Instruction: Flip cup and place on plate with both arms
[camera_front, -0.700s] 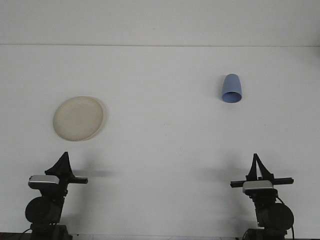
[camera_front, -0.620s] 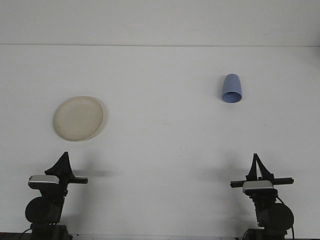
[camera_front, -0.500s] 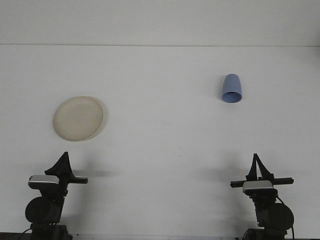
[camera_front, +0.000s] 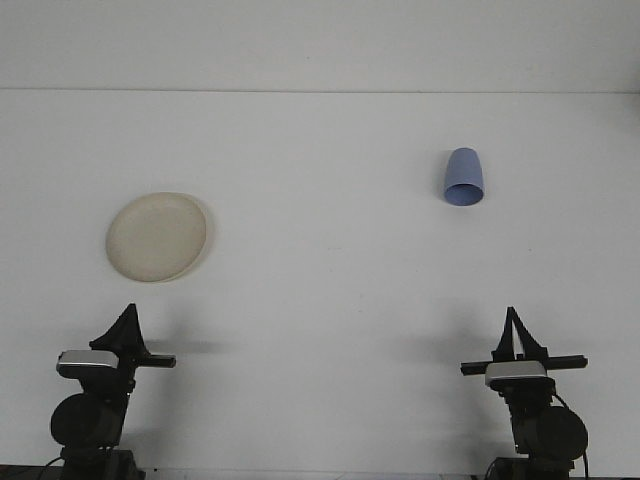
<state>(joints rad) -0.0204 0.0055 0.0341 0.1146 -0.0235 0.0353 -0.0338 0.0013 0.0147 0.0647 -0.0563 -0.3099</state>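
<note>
From my remote station, both arms sit parked at the near edge of the white table (camera_front: 330, 290), with the job not yet begun. The blue cup (camera_front: 464, 178) rests far out on the right side, its wider rim towards the camera; it looks to be either upside down or tipped on its side, and I cannot tell which from this angle. The cream plate (camera_front: 157, 236) lies flat on the left side, well apart from the cup and just ahead of the left arm. The left gripper (camera_front: 126, 329) points forward over bare table, and its fingers appear drawn together into a narrow wedge holding nothing, though at this size I cannot tell for certain. The right gripper (camera_front: 513, 333) shows the same thin, closed-looking profile, also empty, and again I cannot tell with confidence. I judge the cup to be light, stiff plastic with a smooth, likely slippery wall, so it should skid or roll if nudged rather than squeezed squarely. The tapered body favours a grip around the middle of the wall, fingers on opposite sides, with modest pressure. The right arm is nearer and seems the natural one to reach first, handing across towards the plate side.
</note>
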